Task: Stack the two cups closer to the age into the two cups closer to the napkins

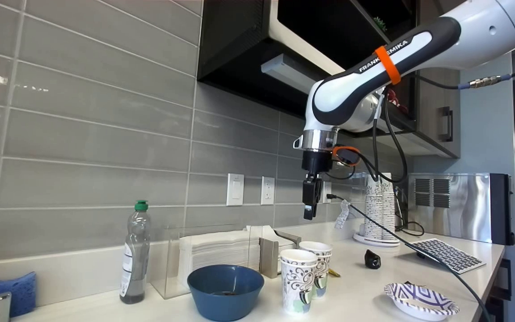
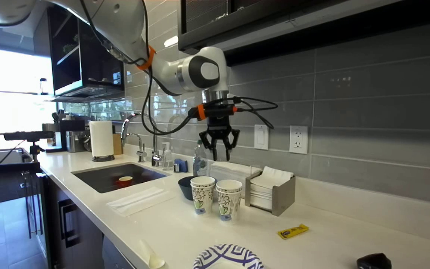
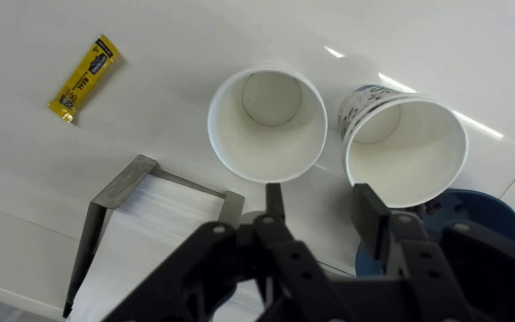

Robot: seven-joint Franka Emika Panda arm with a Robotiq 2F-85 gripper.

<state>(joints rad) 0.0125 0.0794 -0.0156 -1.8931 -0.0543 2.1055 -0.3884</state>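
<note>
The white patterned paper cups stand upright in two nested stacks, side by side on the counter; each stack shows a doubled rim. One stack [image 2: 229, 201] stands beside the metal holder with the napkins [image 2: 273, 177]; it also shows in the wrist view [image 3: 268, 129]. The other stack [image 2: 202, 198] stands against the blue bowl's side, and it shows in the wrist view [image 3: 405, 152]. The outer cups hide most of the inner cups. My gripper [image 2: 221, 155] points down in the air above the stacks. In the wrist view its fingers [image 3: 320, 197] are apart with nothing between them.
The blue bowl [image 1: 225, 295] stands beside the cups. A soap bottle [image 1: 135, 255] is near the wall. A yellow packet [image 2: 292, 231], a patterned paper bowl [image 1: 420, 300] and a black object [image 1: 372, 259] lie on the counter. A sink [image 2: 105, 186] is further along.
</note>
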